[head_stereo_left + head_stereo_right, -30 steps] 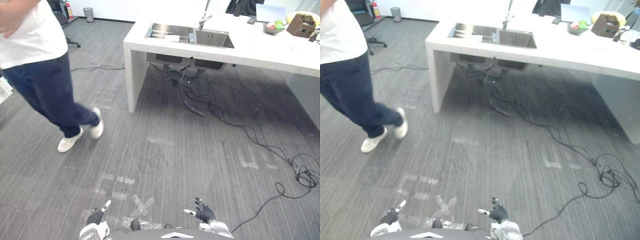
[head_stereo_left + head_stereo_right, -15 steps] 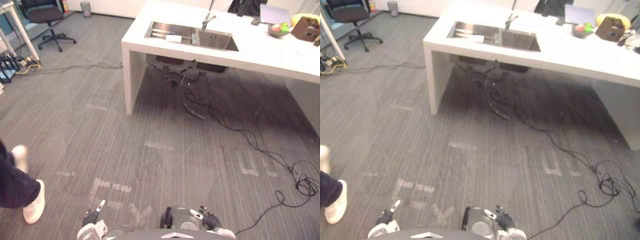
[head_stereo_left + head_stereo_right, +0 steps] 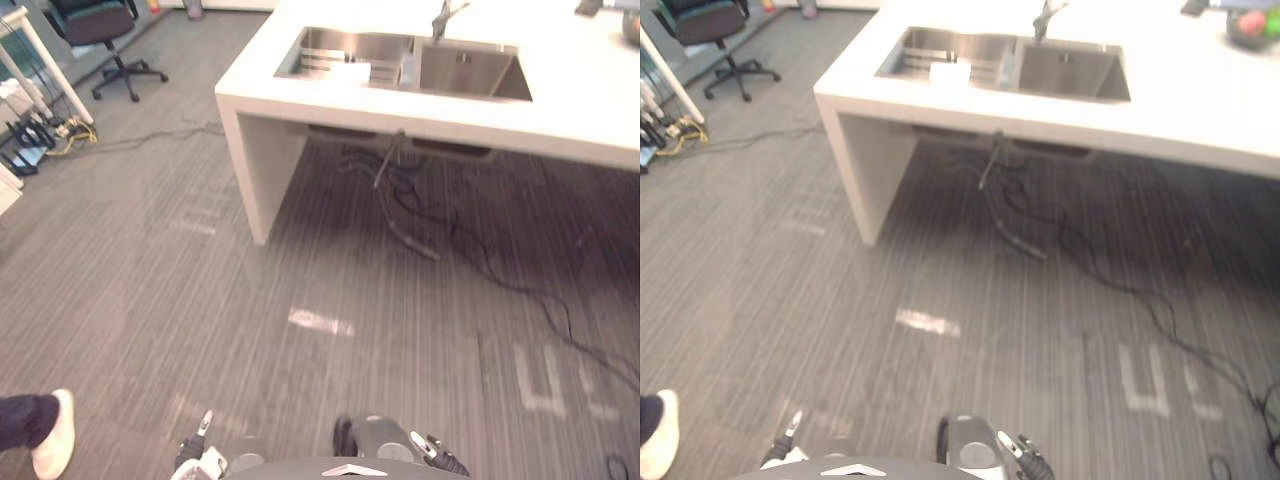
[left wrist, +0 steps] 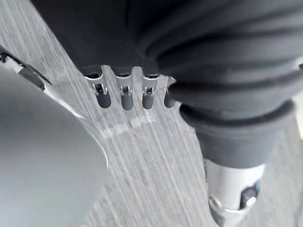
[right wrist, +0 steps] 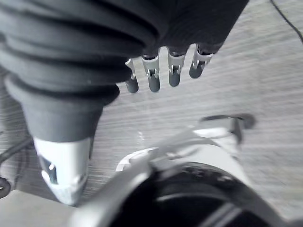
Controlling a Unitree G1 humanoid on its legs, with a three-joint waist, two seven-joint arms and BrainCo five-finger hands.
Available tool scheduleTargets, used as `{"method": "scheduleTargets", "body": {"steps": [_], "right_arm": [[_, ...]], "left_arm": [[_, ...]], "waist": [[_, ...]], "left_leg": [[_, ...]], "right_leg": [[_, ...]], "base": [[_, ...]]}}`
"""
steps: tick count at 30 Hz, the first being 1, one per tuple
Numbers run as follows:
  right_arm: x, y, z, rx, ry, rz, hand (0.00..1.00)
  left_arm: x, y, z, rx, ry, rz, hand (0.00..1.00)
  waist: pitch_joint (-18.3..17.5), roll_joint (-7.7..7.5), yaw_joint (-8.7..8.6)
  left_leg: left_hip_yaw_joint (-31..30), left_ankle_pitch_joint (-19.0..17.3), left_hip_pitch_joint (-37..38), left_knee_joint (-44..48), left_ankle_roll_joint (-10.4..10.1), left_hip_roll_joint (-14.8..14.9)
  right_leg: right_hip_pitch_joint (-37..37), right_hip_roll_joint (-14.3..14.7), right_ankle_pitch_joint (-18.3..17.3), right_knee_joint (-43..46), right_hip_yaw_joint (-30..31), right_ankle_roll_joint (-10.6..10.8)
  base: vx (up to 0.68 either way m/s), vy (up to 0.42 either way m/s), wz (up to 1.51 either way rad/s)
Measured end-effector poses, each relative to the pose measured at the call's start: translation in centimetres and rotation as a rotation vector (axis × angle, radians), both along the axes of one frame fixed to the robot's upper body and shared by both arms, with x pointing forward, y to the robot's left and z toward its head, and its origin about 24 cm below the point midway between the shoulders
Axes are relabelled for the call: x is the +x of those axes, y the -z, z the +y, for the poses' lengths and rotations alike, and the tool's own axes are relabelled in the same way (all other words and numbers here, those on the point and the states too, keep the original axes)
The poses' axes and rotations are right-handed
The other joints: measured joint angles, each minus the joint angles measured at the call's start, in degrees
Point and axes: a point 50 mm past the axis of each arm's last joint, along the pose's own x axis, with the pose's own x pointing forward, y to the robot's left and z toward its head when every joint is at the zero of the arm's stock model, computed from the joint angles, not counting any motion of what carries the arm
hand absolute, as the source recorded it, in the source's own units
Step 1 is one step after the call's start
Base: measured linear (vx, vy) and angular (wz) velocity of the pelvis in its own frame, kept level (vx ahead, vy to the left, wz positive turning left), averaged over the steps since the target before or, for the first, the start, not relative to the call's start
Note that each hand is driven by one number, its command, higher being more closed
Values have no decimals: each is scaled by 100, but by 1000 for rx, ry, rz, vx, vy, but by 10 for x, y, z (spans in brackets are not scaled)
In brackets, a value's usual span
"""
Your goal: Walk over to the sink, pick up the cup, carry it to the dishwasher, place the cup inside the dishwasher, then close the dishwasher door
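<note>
A white counter [image 3: 560, 110] with a two-basin steel sink [image 3: 470, 72] stands ahead across the grey floor. A small pale upright thing [image 3: 405, 70] at the divider between the basins is too small to tell what it is. A white cup [image 3: 355, 72] lies in the left basin. My left hand [image 3: 197, 452] and right hand [image 3: 437, 460] hang low at the near edge of the view, far from the sink. Both wrist views show relaxed fingers [image 4: 123, 97] [image 5: 161, 80] over the floor, holding nothing.
Black cables [image 3: 440, 230] trail on the floor under and in front of the counter. A person's white shoe [image 3: 52, 432] is at my near left. An office chair [image 3: 100, 25] and a rack leg stand at the far left. Pale tape marks [image 3: 545, 375] dot the floor.
The whole view has shifted: the counter and sink are closer and larger. The person who stood at the left has moved off to my near left, with just a shoe showing.
</note>
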Motion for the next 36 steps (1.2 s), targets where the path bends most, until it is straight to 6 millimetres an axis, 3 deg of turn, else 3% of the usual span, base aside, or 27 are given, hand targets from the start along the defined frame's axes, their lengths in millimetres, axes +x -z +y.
{"method": "scheduleTargets", "body": {"steps": [2,5,7,8,9,10,11,12,15,16,18,19,20,21,22,24,25,26,28,30,31,32,33,35,36], "right_arm": [[18,-5,1,0,19,-86,0],[40,-12,6,-4,11,-183,0],[45,-13,12,5,12,-214,0],[46,-13,17,16,5,-226,0],[45,-12,24,34,-5,-227,0],[45,-11,28,43,-18,-223,0],[50,-11,39,68,-42,-233,0],[56,-12,42,70,-79,-249,0],[57,-7,48,91,-91,-205,0],[53,-3,54,109,-102,-169,0],[47,1,56,115,-118,-133,0],[37,6,56,116,-107,-75,0],[34,8,57,122,-113,-53,0],[31,8,55,122,-106,-50,0],[27,8,48,107,-94,-44,0],[27,6,41,85,-80,-59,0],[27,6,39,74,-76,-69,0],[23,6,37,61,-44,-70,0],[15,6,33,50,5,-56,0],[5,6,26,35,53,-44,0],[3,6,25,33,65,-39,0],[-2,7,24,38,77,-17,0],[-4,7,19,27,75,-2,0],[-7,7,12,16,74,14,0],[-13,8,5,13,97,41,0]], "left_arm": [[9,-4,0,15,26,-44,0],[14,-6,2,16,28,-67,0],[15,-7,2,11,19,-81,0],[14,-7,2,4,10,-88,0],[13,-7,2,0,-5,-94,0],[12,-7,3,4,-13,-95,0],[14,-8,6,16,-20,-109,0],[16,-10,8,36,-19,-125,0],[15,-9,22,78,8,-103,0],[9,-9,31,107,36,-79,0],[5,-11,39,146,91,-72,0],[11,-14,42,198,173,-78,0],[12,-15,41,209,207,-80,0],[14,-16,43,231,250,-82,0],[18,-19,44,268,303,-95,0],[32,-25,38,302,359,-159,0],[39,-29,35,315,385,-190,0],[59,-38,27,336,430,-270,0],[91,-58,16,381,473,-406,0],[122,-93,0,432,460,-597,0],[128,-104,0,454,444,-646,0],[136,-126,6,513,397,-727,0],[132,-128,14,543,315,-680,0],[118,-131,23,607,231,-625,0],[119,-145,27,667,166,-647,0]], "waist": [[-6,-66,195],[38,-115,265],[69,-182,370],[67,-198,472],[71,-251,552],[56,-286,558],[42,-325,515],[72,-387,475],[114,-575,408],[45,-801,432],[-94,-952,493],[-191,-998,476],[-195,-1030,469],[-163,-1066,431],[-154,-1063,320],[-138,-1017,225],[-139,-991,158],[-136,-954,35],[-128,-922,-67],[-78,-694,-77],[-47,-641,-76],[-43,-641,-31],[-46,-559,6],[5,-385,41],[15,-216,130]], "left_leg": [[551,-211,-616,-583,86,-314],[1141,-177,-1082,-1867,307,-642],[1128,365,-1234,-3159,324,-939],[904,899,-1317,-4130,290,-1035],[803,1614,-1400,-4291,288,-1047],[814,1968,-1371,-4243,374,-1098],[821,1970,-1426,-3948,533,-1142],[789,1753,-1538,-3632,806,-1142],[743,1299,-1364,-3067,902,-1169],[712,1096,-1223,-2819,902,-1274],[590,634,-1216,-2280,853,-1402],[673,142,-1004,-2271,862,-1491],[752,32,-891,-2317,820,-1515],[868,-46,-607,-2501,865,-1568],[928,-37,-105,-2930,856,-1656],[928,18,367,-3410,841,-1724],[928,73,559,-3604,829,-1742],[943,199,880,-3956,794,-1780],[827,366,1231,-4385,857,-1901],[635,359,1622,-4669,737,-1856],[564,330,1759,-4700,661,-1824],[507,238,1855,-4651,496,-1803],[466,140,1848,-4368,335,-1659],[167,-11,1534,-4123,286,-1502],[0,239,1489,-4503,217,-1301]], "right_leg": [[607,8,24,-579,141,-41],[1149,-94,9,-949,358,-63],[1494,-272,-66,-1040,507,-41],[1712,-369,-245,-1105,653,45],[1899,-492,-558,-1141,849,186],[1946,-547,-662,-1121,926,268],[1914,-615,-702,-1011,1109,199],[1821,-616,-560,-826,1302,152],[1846,-699,-250,-219,1645,175],[1822,-899,-260,217,1725,344],[1653,-1139,-334,888,1817,614],[1145,-1332,-107,1963,1961,1415],[876,-1391,180,2417,2084,1871],[504,-1456,869,3094,2180,1873],[-214,-1445,1076,4400,2161,1617],[-938,-1350,745,5209,1870,1204],[-1150,-1328,675,5280,1677,1116],[-1484,-1386,592,5138,1261,974],[-1752,-1673,499,4552,758,800],[-1458,-1934,444,2998,77,582],[-1279,-1920,505,2416,-99,532],[-911,-1833,969,1120,-355,285],[-571,-1681,901,562,-477,285],[-227,-1447,997,-35,-501,359],[-49,-1173,1095,-427,-492,440]], "base": [[548,-143,-36],[528,13,-35],[448,111,-50],[579,253,-70],[483,226,-69],[576,300,-52],[456,257,-28],[542,313,-14],[406,229,1],[426,128,-48],[443,111,-74],[373,141,-63],[351,171,-72],[277,172,-70],[262,174,-67],[171,130,-40],[174,90,-3],[318,72,25],[327,21,44],[375,-38,38],[504,-85,21],[431,-139,-9],[403,-142,-21],[200,-171,-23],[88,-151,-20]]}}
